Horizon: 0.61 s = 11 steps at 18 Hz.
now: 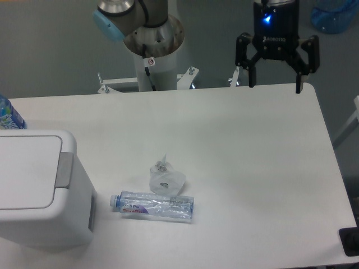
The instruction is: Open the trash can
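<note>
Gripper (276, 85) hanging over the table's (241, 145) far edge, fingers spread wide, nothing between them. Trash can (39, 188) at the near left corner, lid down, well apart from it. Crushed bottle (152, 205) lying just right of the can.

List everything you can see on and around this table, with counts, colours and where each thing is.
trash can: one, white with grey button strip, lid shut, front left of table
crushed bottle: one, clear with blue cap, lying right of the can
crumpled plastic piece: one, clear, just behind the bottle
second bottle: one, blue label, left edge, mostly cut off
table: one, white
arm base: one, grey, behind table
gripper: one, black, open, above far right edge
</note>
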### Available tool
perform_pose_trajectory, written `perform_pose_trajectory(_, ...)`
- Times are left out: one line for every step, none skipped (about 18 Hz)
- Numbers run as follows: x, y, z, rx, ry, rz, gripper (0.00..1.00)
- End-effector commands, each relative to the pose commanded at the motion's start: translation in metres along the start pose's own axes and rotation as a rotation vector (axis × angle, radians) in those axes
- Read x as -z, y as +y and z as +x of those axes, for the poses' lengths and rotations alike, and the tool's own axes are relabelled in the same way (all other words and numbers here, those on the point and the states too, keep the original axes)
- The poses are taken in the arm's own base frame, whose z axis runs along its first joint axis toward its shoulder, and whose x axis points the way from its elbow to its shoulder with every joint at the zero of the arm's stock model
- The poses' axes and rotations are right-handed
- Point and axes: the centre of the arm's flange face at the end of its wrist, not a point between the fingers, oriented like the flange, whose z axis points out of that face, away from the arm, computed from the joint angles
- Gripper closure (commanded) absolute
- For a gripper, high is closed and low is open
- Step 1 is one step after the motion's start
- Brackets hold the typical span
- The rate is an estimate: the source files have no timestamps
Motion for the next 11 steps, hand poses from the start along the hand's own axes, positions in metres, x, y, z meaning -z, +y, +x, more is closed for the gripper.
perform_pose_trajectory(0.0, 0.0, 0.0, -0.002, 0.0, 0.0, 0.0)
perform_pose_trajectory(0.001, 0.0, 0.0, -0.002, -0.001, 0.0, 0.0)
perform_pose_trajectory(0.001, 0.0, 0.0, 0.0, -0.001, 0.0, 0.0)
perform_pose_trajectory(0.001, 0.0, 0.0, 0.0, 0.0, 0.0, 0.0)
perform_pose_trajectory(0.001, 0.0, 0.0, 0.002, 0.0, 0.001, 0.0)
perform_pose_trajectory(0.0, 0.0, 0.0, 0.019, 0.002, 0.002, 0.0)
perform_pose_trajectory(-0.001, -0.001, 0.001, 0.048, 0.005, 0.005, 0.0)
perform_pose_trajectory(-0.002, -0.006, 0.002, 0.075, 0.009, 0.009, 0.0)
perform_pose_trajectory(-0.004, -0.012, 0.003, 0.101, 0.012, 0.013, 0.0)
perform_pose_trajectory(-0.004, -0.018, 0.006, 0.127, 0.01, 0.02, 0.0)
perform_pose_trajectory(-0.009, -0.024, 0.008, 0.157, 0.008, 0.028, 0.0)
